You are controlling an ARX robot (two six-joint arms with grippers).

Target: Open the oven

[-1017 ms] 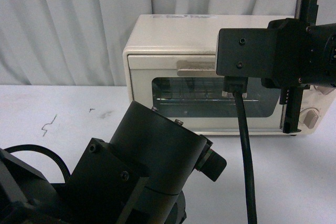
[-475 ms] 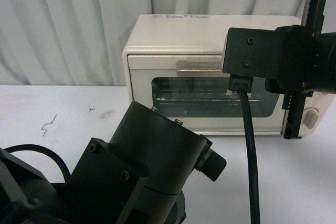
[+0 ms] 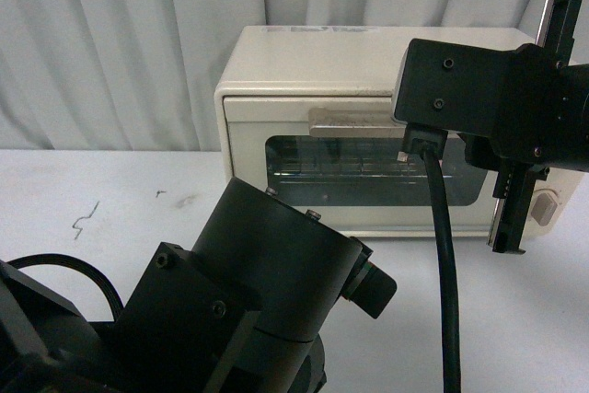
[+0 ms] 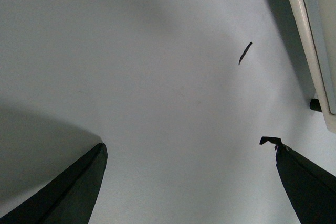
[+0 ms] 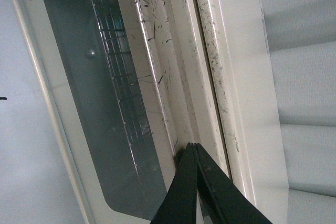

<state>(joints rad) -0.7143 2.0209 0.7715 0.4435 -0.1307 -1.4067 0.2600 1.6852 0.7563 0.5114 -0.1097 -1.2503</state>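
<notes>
The cream oven (image 3: 304, 62) stands at the back of the table with its glass door (image 3: 368, 170) closed. Its beige bar handle (image 3: 354, 121) runs along the door's top, partly hidden behind my right arm. In the right wrist view the scratched handle (image 5: 181, 72) and the window (image 5: 89, 77) with the wire rack fill the frame. My right gripper (image 5: 191, 146) is shut and empty, its tips at the handle's end. My left gripper (image 4: 186, 148) is open over bare table, with the oven's corner (image 4: 315, 40) at the frame edge. One knob (image 3: 545, 206) shows at the right.
My left arm (image 3: 239, 301) fills the near lower left of the front view. A black cable (image 3: 446, 283) hangs from my right wrist. A white curtain (image 3: 120, 43) hangs behind the white table (image 3: 92, 255). A small dark mark (image 4: 244, 53) lies on the table.
My right arm has lowered a little and shifted right in front of the oven. The door stays closed. The left arm has not moved.
</notes>
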